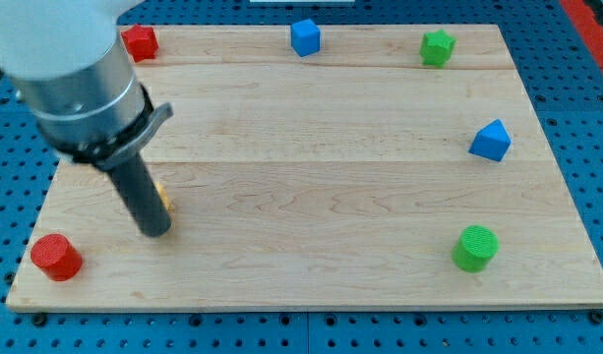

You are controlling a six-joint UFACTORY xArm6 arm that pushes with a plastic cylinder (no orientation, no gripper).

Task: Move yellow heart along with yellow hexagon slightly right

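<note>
Tip (155, 232) almost wholly hides yellow block (164, 202) just behind

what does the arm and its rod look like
The arm is a fat cylinder, white on top with a silver-grey metal band and a black collar with a small side tab. From it runs a straight dark grey rod ending in my tip. No cables or markings show.

My tip (155, 232) rests low at the view's left, rod tilted.

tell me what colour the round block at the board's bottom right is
Green cylinder; the camera view shows it.
</note>
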